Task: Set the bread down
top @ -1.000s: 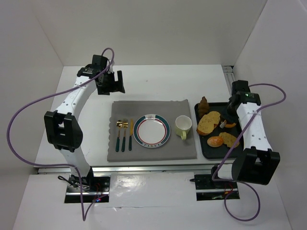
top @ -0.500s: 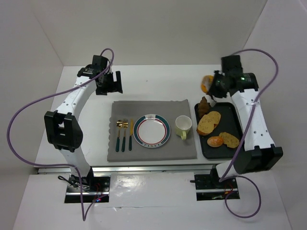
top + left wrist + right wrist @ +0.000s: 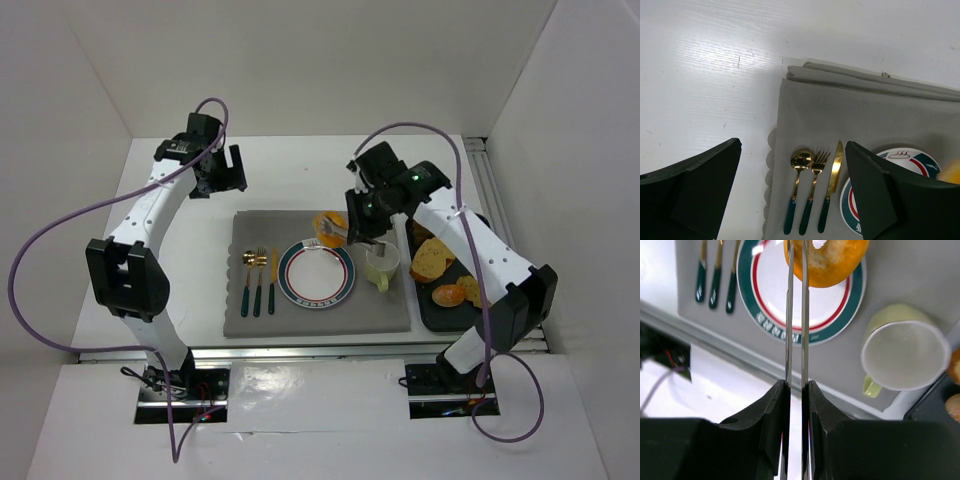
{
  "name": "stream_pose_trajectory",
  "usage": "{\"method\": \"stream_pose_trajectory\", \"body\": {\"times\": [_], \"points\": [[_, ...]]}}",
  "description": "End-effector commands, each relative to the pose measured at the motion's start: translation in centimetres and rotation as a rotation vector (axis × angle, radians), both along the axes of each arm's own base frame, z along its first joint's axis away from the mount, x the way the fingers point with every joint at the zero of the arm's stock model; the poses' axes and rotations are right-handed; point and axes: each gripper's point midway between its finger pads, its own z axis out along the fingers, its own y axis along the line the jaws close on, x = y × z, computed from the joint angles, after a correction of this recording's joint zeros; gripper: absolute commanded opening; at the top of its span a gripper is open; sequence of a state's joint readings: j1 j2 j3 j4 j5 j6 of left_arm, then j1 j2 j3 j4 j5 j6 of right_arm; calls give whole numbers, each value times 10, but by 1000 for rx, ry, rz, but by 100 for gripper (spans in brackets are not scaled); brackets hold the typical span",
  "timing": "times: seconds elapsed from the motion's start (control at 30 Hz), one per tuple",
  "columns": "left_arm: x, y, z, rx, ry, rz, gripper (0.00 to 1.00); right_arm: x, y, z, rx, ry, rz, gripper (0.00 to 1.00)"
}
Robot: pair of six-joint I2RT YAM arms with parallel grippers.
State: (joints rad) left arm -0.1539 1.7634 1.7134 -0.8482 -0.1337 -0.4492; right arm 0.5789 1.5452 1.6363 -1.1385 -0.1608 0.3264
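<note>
Round white plate, teal-and-red rim (image 3: 316,275): bare.
Glossy orange ring-shaped bread (image 3: 328,225): aloft over the plate's 12 o'clock rim, pinched by right gripper (image 3: 796,250), blades nearly together.
Recommended: carry toward 6 o'clock, lower, release centred.
Left gripper (image 3: 792,143): agape, empty.

The end effector (image 3: 796,250) pinches the bread (image 3: 836,262) above the plate (image 3: 820,305).

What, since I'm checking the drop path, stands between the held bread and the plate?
Nothing visible. The bread hangs in the right tool over the far rim of the bare plate; the cup stands beside it, to the right.
</note>
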Motion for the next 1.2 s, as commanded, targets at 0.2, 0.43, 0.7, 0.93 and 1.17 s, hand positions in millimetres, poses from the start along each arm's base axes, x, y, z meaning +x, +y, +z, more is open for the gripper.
{"method": "stream_pose_trajectory", "body": {"times": [0.2,0.43,0.7,0.93,1.17], "points": [[-3,5,29,-2,-70,25,99,-63,16,-53,-74,196,191,21],[-3,5,29,-2,-70,25,99,-50,13,-34,-142,151,200,59],[0,2,24,-9,-56,7,99,-1,13,14,-96,-12,128,59],[4,-1,23,-17,-54,2,99,112,-11,29,-90,-285,-166,59],[5,-5,32,-33,-67,-31,99,234,-66,-4,-200,-529,-484,59]]}}
